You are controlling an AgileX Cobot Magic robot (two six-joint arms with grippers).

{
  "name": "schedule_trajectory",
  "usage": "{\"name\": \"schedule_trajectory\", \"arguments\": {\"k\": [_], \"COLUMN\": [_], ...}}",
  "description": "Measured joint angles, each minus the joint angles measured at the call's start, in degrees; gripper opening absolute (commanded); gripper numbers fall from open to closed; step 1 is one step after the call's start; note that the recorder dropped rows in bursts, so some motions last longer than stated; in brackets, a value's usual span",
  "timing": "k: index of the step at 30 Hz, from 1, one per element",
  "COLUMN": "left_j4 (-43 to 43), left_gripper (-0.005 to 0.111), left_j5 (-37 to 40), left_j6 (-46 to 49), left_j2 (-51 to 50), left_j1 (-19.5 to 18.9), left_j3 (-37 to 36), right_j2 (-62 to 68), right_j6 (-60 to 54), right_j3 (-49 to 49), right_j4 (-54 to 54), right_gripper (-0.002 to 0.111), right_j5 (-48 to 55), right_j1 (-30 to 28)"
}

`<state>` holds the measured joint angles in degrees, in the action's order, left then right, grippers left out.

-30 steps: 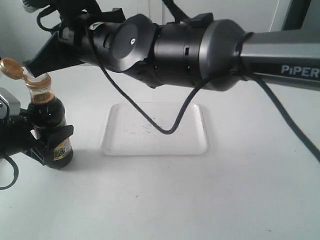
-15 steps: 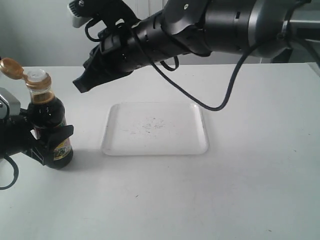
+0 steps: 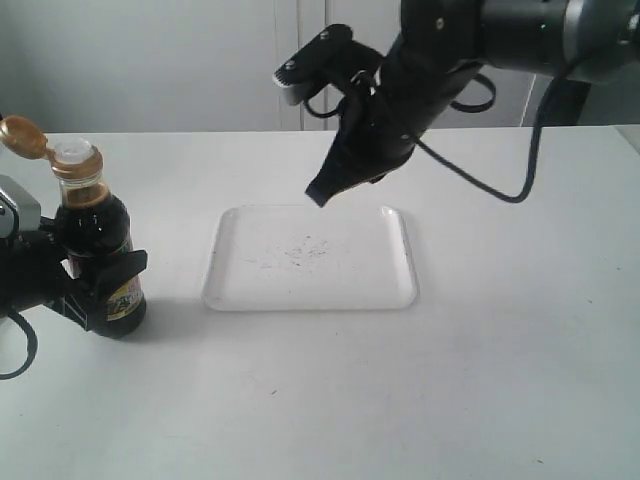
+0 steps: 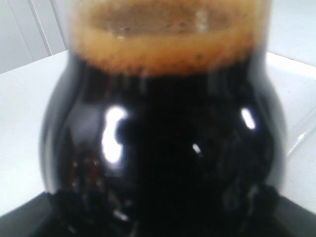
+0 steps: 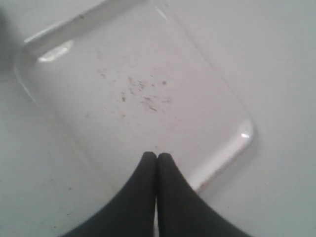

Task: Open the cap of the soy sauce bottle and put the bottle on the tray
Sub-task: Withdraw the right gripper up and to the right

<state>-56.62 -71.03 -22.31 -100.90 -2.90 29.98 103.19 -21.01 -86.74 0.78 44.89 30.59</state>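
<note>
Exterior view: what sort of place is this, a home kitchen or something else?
Most likely a robot test bench, not a kitchen. A white table stands before plain white wall panels, a black robot arm reaches over it, and a soy sauce bottle and a tray are set out.

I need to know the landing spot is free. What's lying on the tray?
Only faint dark specks on the tray. The shut right gripper hangs above it near its far rim; no part is hidden.

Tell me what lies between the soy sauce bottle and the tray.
Nothing but bare white table between the soy sauce bottle and the tray; the exterior view shows it.
</note>
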Motion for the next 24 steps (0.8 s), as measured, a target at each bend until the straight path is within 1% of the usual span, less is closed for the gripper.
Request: {"name": "schedule_trajectory", "arguments": {"k": [3,7,19,24], "left_j4": [0.00,0.00,0.00,0.00], "left_gripper": [0.000,0.000,0.000,0.000], "left_j5": [0.00,0.00,0.00,0.00], "left_j6": [0.00,0.00,0.00,0.00], "left_j2": [0.00,0.00,0.00,0.00], "left_j1": [0.00,0.00,0.00,0.00], "left_j3": [0.00,0.00,0.00,0.00], "right_j2": [-1.53,-3.97,-10.03,-12.93], "right_j6": [3.51,6.72,7.08,7.08], "right_j3": [0.00,0.70,10.67,14.48], "right_j4": [-0.38,-0.78,-0.28,-0.28], "right_gripper": [0.000,0.000,0.000,0.000], "right_j5": [1.50,2.78,-1.23,-3.89], "right_j1": [-5.47,-11.28,-19.64,-22.10]}}
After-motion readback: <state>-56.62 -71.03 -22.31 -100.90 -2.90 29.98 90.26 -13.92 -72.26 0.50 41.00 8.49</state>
